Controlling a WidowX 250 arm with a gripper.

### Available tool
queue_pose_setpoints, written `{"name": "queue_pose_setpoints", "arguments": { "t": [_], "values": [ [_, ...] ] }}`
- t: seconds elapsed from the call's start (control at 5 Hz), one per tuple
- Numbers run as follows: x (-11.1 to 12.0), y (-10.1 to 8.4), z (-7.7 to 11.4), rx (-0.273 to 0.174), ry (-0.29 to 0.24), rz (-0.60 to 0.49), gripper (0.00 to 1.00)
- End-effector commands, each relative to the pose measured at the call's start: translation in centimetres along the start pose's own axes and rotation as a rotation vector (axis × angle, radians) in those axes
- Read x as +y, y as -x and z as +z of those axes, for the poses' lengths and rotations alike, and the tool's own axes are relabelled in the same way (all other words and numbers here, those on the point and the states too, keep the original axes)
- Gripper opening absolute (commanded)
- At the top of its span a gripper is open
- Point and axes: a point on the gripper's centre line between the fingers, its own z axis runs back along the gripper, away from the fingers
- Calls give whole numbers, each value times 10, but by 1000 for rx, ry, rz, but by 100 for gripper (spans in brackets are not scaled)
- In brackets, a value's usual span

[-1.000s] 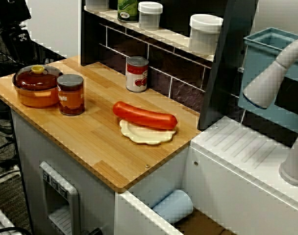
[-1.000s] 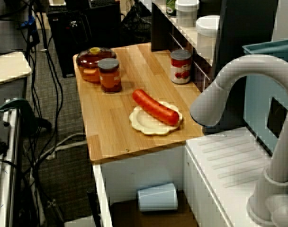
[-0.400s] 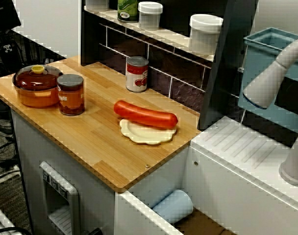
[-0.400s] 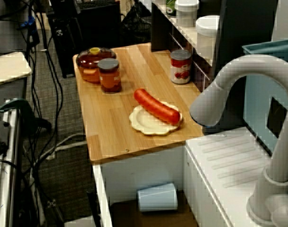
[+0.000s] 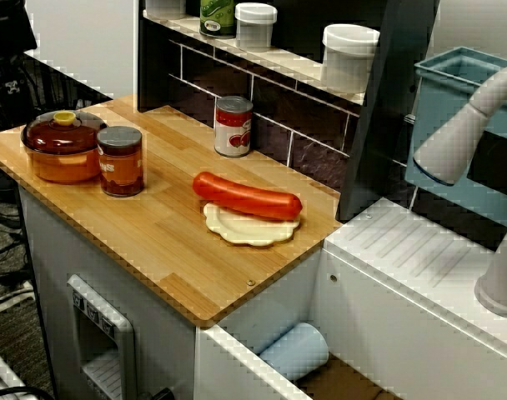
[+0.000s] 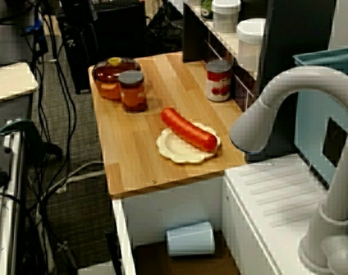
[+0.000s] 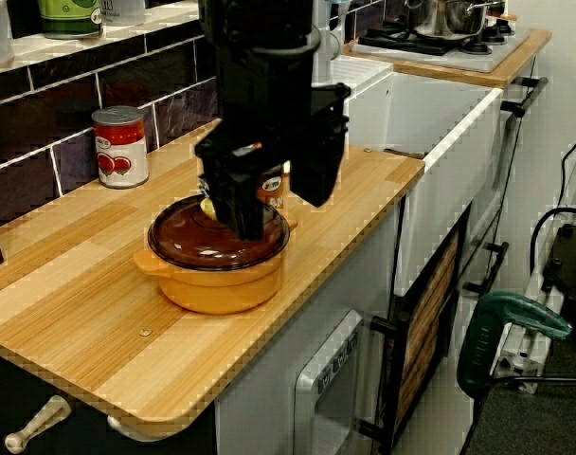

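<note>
In the view from the counter's far end, my black gripper (image 7: 279, 194) hangs open beside an orange pot with a dark red lid (image 7: 217, 261). One finger (image 7: 239, 204) overlaps the lid's yellow knob in this view but does not touch it. The other finger (image 7: 316, 171) stands to the right, with an orange jar (image 7: 272, 187) partly hidden behind them. In the front view the pot (image 5: 62, 146) and jar (image 5: 120, 160) sit at the wooden counter's left end, and only my dark arm (image 5: 7, 33) shows at the top left corner.
A red sausage (image 5: 247, 196) lies on a cream plate (image 5: 237, 229) mid-counter, with a tomato can (image 5: 233, 126) by the tiled back wall. A grey faucet (image 5: 462, 133) rises at the right. Jars line the shelf. A blue cup (image 5: 293, 350) lies below the counter.
My arm's dark shape at the top left has shifted slightly. The pot, jar, sausage and can have not moved.
</note>
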Motion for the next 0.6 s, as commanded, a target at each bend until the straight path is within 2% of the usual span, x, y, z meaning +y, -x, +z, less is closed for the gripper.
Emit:
{"name": "queue_pose_setpoints", "arguments": {
  "t": [0.0, 0.4],
  "values": [
    [7, 13, 2, 13, -42, -21, 100],
    [3, 18, -9, 43, -35, -23, 100]
  ]
}}
